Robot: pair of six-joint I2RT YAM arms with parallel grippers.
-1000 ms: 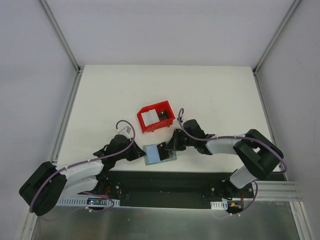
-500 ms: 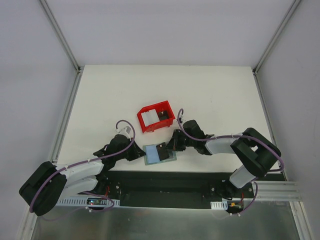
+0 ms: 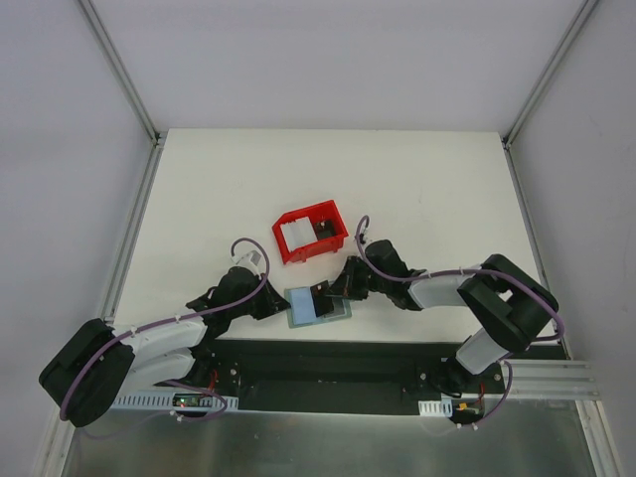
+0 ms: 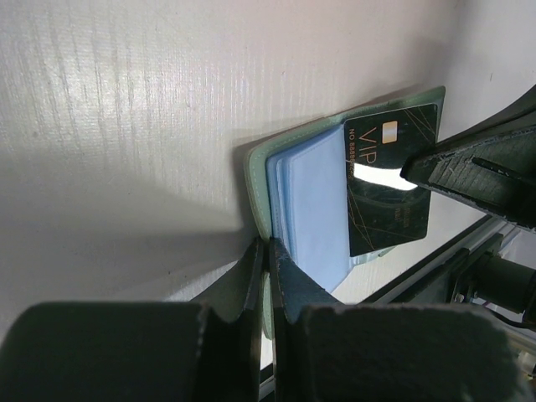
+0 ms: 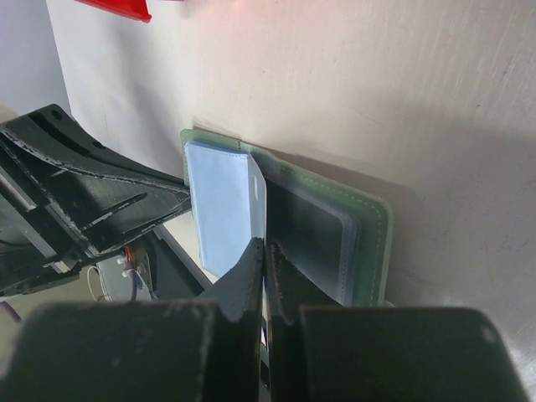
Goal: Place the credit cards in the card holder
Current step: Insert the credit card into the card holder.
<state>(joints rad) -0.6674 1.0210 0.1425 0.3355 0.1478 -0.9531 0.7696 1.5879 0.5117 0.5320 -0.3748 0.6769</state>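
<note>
- The card holder [image 3: 341,310] is lying open and flat on the white table [image 3: 417,189]. Its green cover is underneath and its pale blue pockets [image 4: 308,209] are facing up.
- A dark card [image 4: 389,180] with gold "VIP" lettering is lying across the middle of the card holder, overlapping the blue pockets. We cannot tell whether any edge of it is sitting inside a pocket.
- The right claw [image 5: 265,248] is reaching in from the right side of the card holder. It is pinching the dark card, with its fingers nearly together on the thin plastic.
- The left claw [image 4: 267,251] is coming in from the opposite side of the card holder. It is clamping the edge of the green cover, with its fingers drawn tight on it and no gap showing.
- The red bin [image 3: 316,248] is sitting just beyond the card holder, farther from the arms and not touching it.
- Inside the bin we are seeing a pale card [image 3: 294,235] and, beside it, a dark piece too small for us to identify.
</note>
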